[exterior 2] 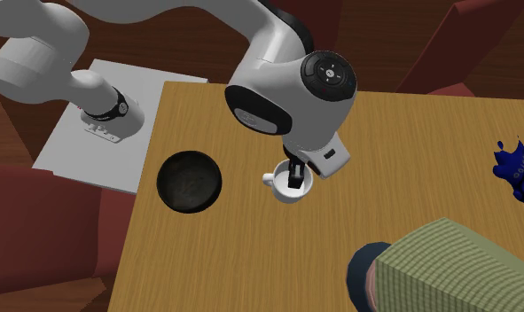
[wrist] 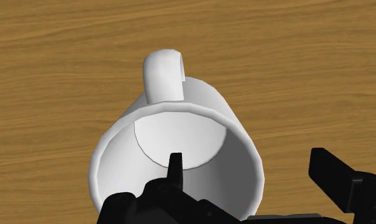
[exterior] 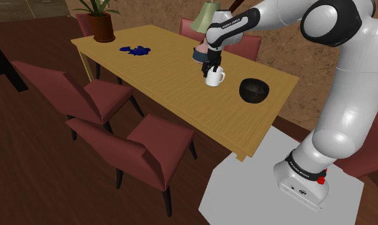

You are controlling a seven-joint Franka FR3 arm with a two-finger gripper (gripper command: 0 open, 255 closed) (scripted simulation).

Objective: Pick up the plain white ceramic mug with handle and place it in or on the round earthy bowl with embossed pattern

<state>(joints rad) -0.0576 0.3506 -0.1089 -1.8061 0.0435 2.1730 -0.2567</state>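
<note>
The mug (exterior: 214,77) stands upright on the table (exterior: 155,70), upper middle of the shoulder view, left of the bowl (exterior: 254,90). My gripper (wrist: 249,167) is open astride its wall; I should close squarely, then lift straight.

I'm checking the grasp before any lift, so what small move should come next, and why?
Probably close the fingers now. They stand apart, one inside the white mug, the other outside, with its wall between them and untouched. The mug rests on the table, so a grip must come before lifting toward the dark bowl.
</note>
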